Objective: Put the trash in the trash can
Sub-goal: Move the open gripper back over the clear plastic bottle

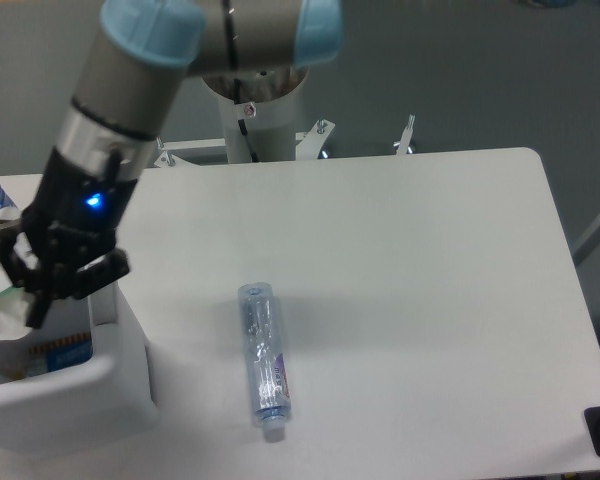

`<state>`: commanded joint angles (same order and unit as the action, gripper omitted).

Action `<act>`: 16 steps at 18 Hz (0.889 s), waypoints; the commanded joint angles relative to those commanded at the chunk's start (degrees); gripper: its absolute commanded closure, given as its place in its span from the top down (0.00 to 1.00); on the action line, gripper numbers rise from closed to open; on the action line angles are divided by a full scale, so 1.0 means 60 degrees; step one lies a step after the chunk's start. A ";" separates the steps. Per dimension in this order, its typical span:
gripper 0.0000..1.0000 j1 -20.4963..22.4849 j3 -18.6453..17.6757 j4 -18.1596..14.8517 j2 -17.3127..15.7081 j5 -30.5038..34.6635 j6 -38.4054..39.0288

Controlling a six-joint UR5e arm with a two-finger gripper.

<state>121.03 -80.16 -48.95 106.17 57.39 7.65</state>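
Gripper (30, 300) hangs over the white trash can (100, 385), fingers clamped on the crumpled white wrapper (0, 310) (partly hidden). The flattened clear bottle (263, 360) lies on the table (430, 300).

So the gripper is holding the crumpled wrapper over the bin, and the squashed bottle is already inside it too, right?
Not quite. The fixed camera shows the flattened bottle lying on the table, to the right of the bin, not inside it. The rest holds: the gripper has the crumpled wrapper over the bin.
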 joint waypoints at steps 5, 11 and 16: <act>1.00 0.0321 -0.0102 -0.0015 -0.0058 0.0029 0.0159; 1.00 0.1435 0.0453 0.0205 0.0029 0.0291 0.0395; 1.00 0.1948 0.0308 0.0234 0.0161 0.2427 -0.0189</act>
<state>132.71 -78.31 -47.55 107.14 71.95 6.52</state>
